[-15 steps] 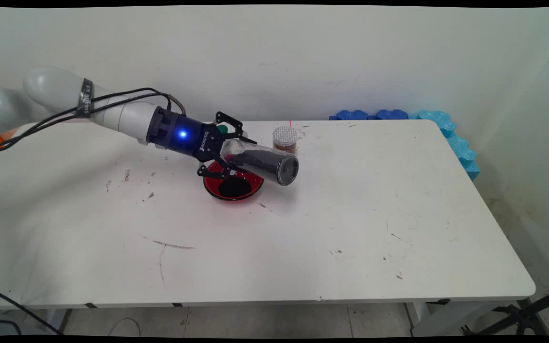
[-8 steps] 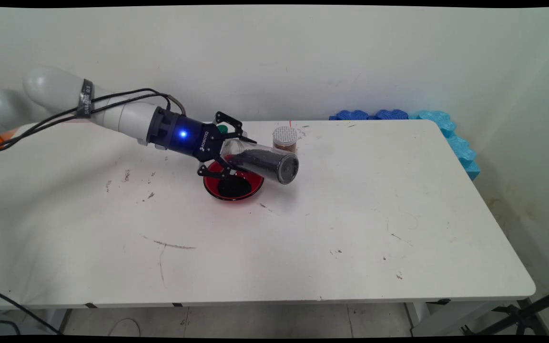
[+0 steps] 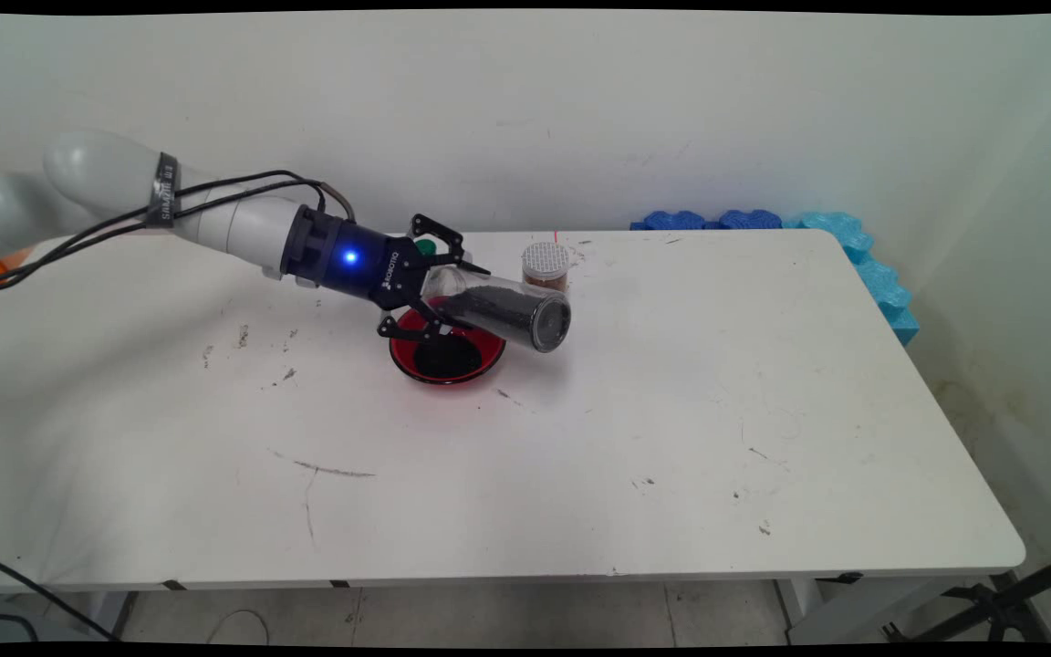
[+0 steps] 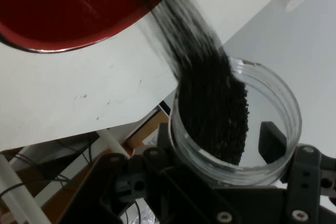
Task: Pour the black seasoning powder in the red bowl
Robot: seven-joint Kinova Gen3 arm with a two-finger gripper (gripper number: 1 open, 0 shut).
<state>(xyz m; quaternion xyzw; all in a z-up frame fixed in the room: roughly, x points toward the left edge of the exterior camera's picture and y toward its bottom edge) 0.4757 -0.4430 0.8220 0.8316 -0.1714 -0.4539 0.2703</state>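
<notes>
1. Gripper (image 3: 430,287): black, two-finger, closed around a clear jar, hanging above the worktop's far middle.
2. Clear jar (image 3: 507,315): cylindrical, part-filled with black granules, held nearly on its side. Long axis runs away from the gripper toward the picture's right and slightly downward; the closed base points right.
3. Black granules (image 4: 212,114): in the hand view, a dark streak runs from the jar's open mouth toward the bowl.
4. Red bowl (image 3: 446,354): sits on the worktop directly beneath the gripper, a dark heap of granules inside.
5. Second jar (image 3: 546,265): upright, perforated lid, brownish contents, just behind the held jar.
6. Worktop (image 3: 671,411): white, scuffed.
</notes>
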